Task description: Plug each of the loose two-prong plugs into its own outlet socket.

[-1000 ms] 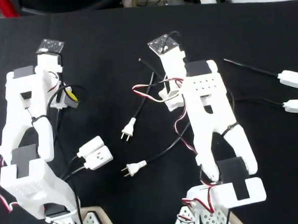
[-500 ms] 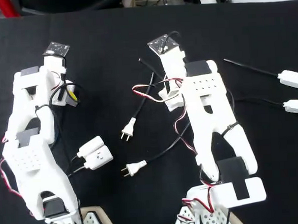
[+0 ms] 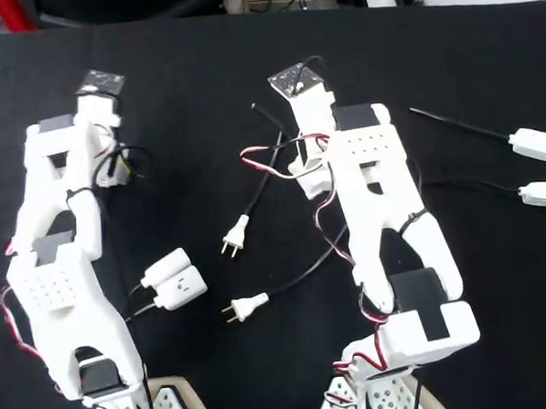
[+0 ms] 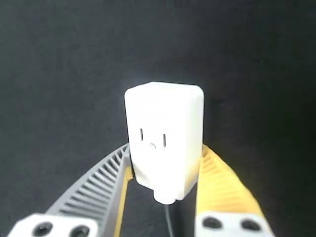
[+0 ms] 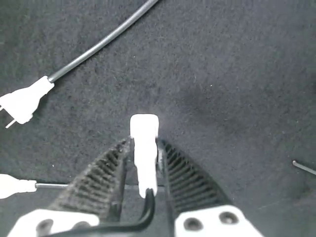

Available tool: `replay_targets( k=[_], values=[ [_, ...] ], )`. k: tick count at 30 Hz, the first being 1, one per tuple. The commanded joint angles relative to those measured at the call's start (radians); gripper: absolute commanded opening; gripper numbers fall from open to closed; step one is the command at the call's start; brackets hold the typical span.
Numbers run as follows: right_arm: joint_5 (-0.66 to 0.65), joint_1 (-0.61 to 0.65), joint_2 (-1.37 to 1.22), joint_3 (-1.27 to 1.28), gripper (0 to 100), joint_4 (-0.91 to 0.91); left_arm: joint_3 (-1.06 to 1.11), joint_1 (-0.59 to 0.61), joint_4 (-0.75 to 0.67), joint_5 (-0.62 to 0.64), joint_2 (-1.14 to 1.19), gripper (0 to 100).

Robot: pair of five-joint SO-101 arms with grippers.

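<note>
The left gripper (image 4: pixel 165 153) is clamped on a white socket (image 4: pixel 164 128), slots facing out. The right gripper (image 5: pixel 144 148) pinches a narrow white connector (image 5: pixel 144 127) just over the black cloth (image 5: pixel 237 74). One loose plug (image 3: pixel 236 236) and a second plug (image 3: pixel 248 306) lie between the arms, unmoved. Since a second ago the left arm has refolded and the right has shifted slightly.

Black worktop (image 3: pixel 184 72), white socket block (image 3: pixel 174 279) lying on it, far plug (image 3: pixel 235 236) and near plug (image 3: pixel 246 307) both just beside that block, cords (image 3: pixel 300 275) trailing.
</note>
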State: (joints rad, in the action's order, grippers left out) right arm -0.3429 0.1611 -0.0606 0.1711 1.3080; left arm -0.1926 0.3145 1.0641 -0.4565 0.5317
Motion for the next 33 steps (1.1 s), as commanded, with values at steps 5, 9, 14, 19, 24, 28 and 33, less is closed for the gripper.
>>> replay_targets(
  k=[5,9,14,19,24,28,33],
  values=[
    [-0.008,-0.012,0.005,-0.051,1.1,-0.008,0.205,-0.108,-0.002,0.015,-0.265,3],
    [-0.009,-0.012,0.005,-0.051,1.1,-0.008,0.467,-0.208,-0.008,-0.029,-0.474,3],
    [-0.028,-0.012,0.005,-0.051,1.1,-0.009,0.776,-0.28,-0.118,-0.149,-0.686,3],
    [-0.028,-0.012,0.005,-0.051,1.1,-0.009,0.891,-0.28,-0.284,-0.192,-0.698,24],
    [-0.028,-0.012,0.005,-0.051,1.1,-0.009,0.883,-0.277,-0.302,-0.192,-0.701,31],
    [-0.029,-0.012,0.005,-0.051,1.1,-0.009,0.88,-0.278,-0.295,-0.212,-0.709,31],
    [-0.029,-0.012,0.005,-0.051,1.1,-0.009,0.886,-0.294,-0.292,-0.155,-0.727,31]
  ],
)
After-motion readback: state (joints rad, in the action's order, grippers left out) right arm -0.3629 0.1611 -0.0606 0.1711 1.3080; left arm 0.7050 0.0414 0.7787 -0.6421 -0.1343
